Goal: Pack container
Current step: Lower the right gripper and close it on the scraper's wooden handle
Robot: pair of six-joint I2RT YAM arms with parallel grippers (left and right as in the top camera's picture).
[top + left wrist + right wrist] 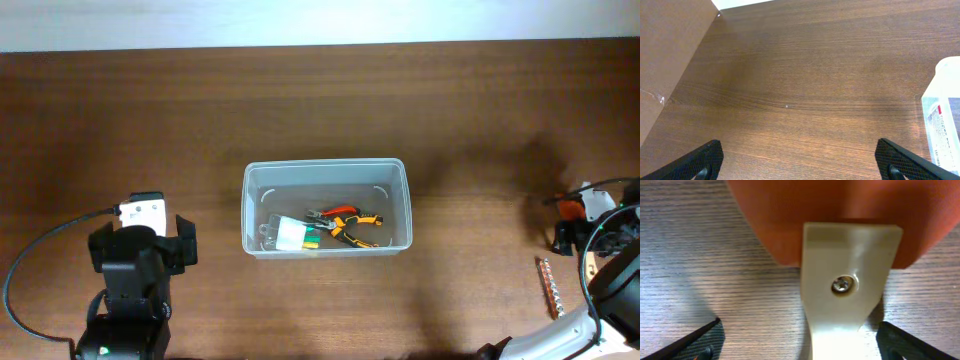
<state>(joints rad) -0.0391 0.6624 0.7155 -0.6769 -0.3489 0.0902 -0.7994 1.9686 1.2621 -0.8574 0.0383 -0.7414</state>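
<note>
The clear plastic container point(405, 200) stands mid-table. It holds orange-and-black pliers point(345, 222) and a white and green item point(292, 234). Its corner shows at the right edge of the left wrist view point(945, 115). My left gripper point(141, 228) is at the lower left of the container, open and empty over bare wood point(800, 162). My right gripper point(576, 226) is at the far right edge, open. Its fingers point(802, 345) sit on either side of a tool with an orange blade and a cream handle point(845, 270), which lies on the table point(570, 207).
A copper-coloured rod point(546, 287) lies on the table near the right arm. A cable point(30, 250) loops beside the left arm. A brown panel point(665, 60) rises at the left in the left wrist view.
</note>
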